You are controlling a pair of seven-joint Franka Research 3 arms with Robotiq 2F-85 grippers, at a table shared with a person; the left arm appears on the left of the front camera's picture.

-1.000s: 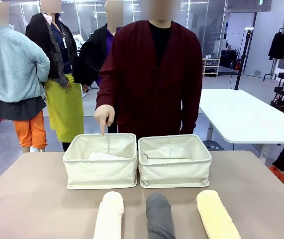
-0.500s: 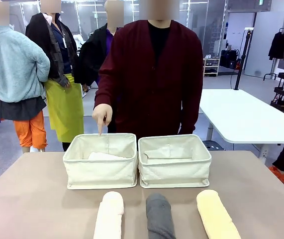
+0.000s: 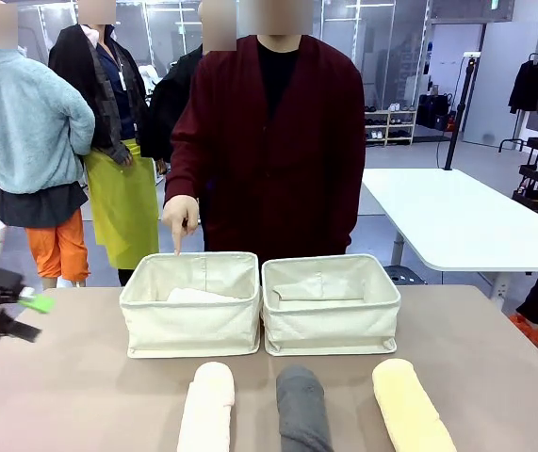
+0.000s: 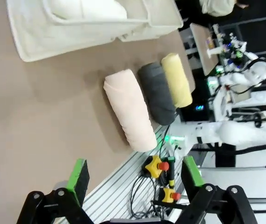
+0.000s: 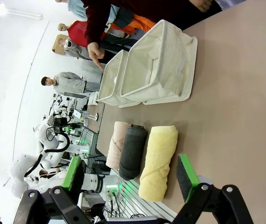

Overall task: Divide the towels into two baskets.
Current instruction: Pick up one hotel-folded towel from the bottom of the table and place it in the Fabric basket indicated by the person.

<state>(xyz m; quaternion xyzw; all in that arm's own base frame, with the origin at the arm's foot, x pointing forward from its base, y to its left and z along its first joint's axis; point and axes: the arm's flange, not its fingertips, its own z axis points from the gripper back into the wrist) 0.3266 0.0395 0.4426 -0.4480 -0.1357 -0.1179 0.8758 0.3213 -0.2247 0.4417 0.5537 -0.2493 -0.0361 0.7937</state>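
Cream towel (image 3: 207, 405), grey towel (image 3: 301, 407) and yellow towel (image 3: 410, 405) are laid along the desk's (image 3: 80, 395) near edge for picking. The white towel (image 3: 198, 296) is lodged in the left basket (image 3: 191, 330), indicated by a hand (image 3: 180, 217). Left pincer (image 4: 135, 175) and right pincer (image 5: 130, 171) are held apart, empty.

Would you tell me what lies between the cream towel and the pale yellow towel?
The dark grey towel lies between the cream towel and the pale yellow towel, seen in the front view.
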